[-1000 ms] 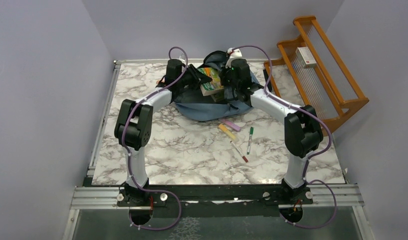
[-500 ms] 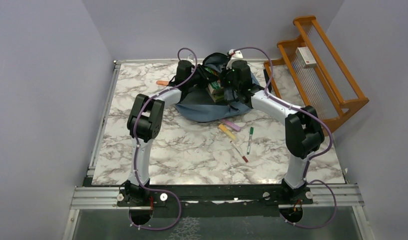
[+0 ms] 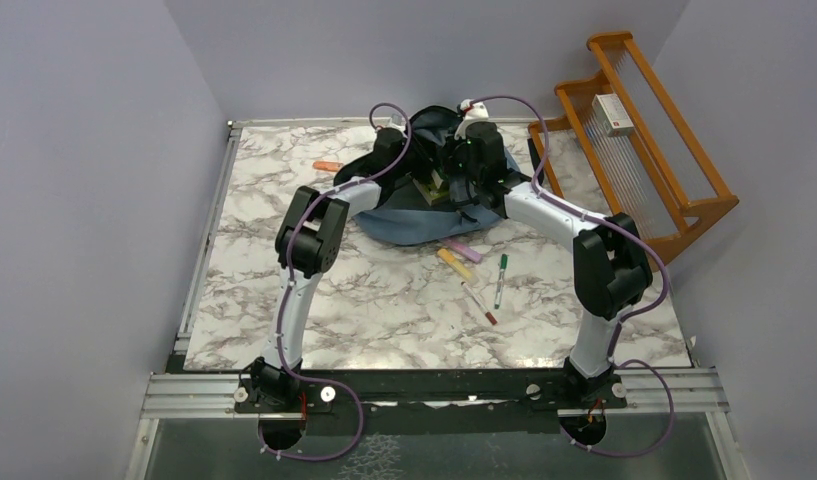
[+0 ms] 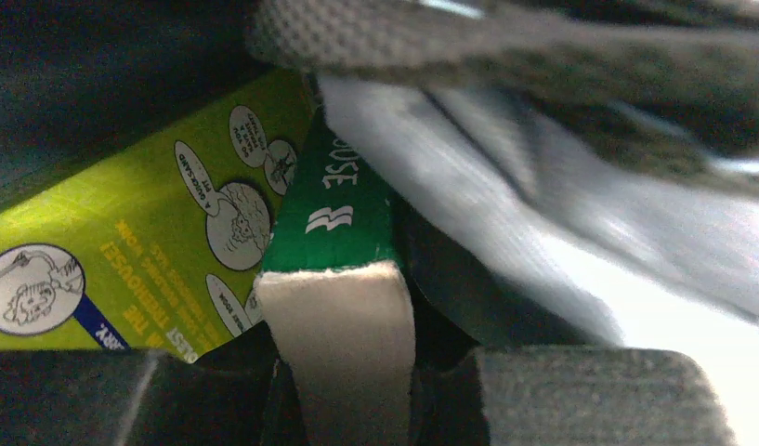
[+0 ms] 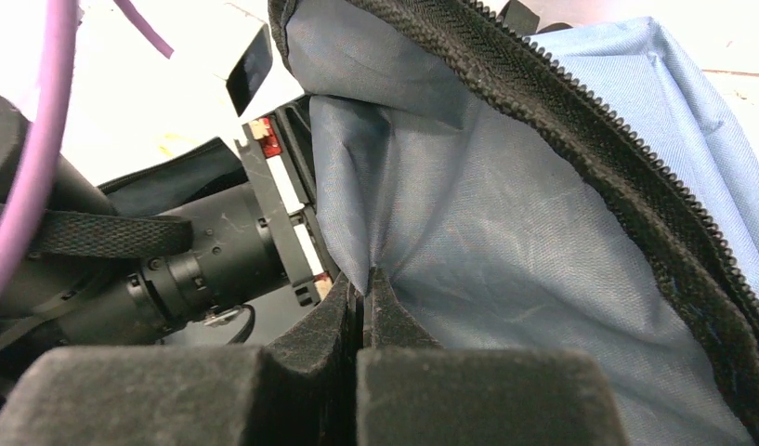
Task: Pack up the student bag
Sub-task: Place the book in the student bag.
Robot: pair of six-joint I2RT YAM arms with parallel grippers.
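Two arms converge on the student bag (image 3: 404,225) in the overhead view; it lies on the marble tabletop (image 3: 384,300) beneath and around both tools, its mouth open. The left tool (image 3: 421,176) reaches into that mouth from the left and the right tool (image 3: 464,186) sits at the mouth's right edge, the two near each other with a book (image 3: 433,190) between them. Nearer the bases than the right tool, on bare marble just past the bag, a pink highlighter (image 3: 462,248), a yellow highlighter (image 3: 454,263), a green marker (image 3: 501,280) and a red marker (image 3: 479,302) lie close together; an orange marker (image 3: 327,165) lies well out to the left tool's left. A wooden rack (image 3: 639,150) stands on the tabletop to the right tool's right. From the left wrist, the book's cream page edge stands between the left tool's two dark pads (image 4: 589,395), which are clamped on it; a green spine runs away from the tool, a yellow-green cover with cartoon drawings slopes off to its left, and pale grey lining (image 4: 543,214) lies to its right. From the right wrist, the right tool's foam pads (image 5: 477,395) are pressed together with a fold of the bag's grey-blue lining pinched between the tips, so it is clamped on the student bag; the fabric rises ahead of the tool, a dark zipper (image 5: 589,158) runs along its upper right, and the left arm's black wrist (image 5: 199,269) shows to the tool's left.
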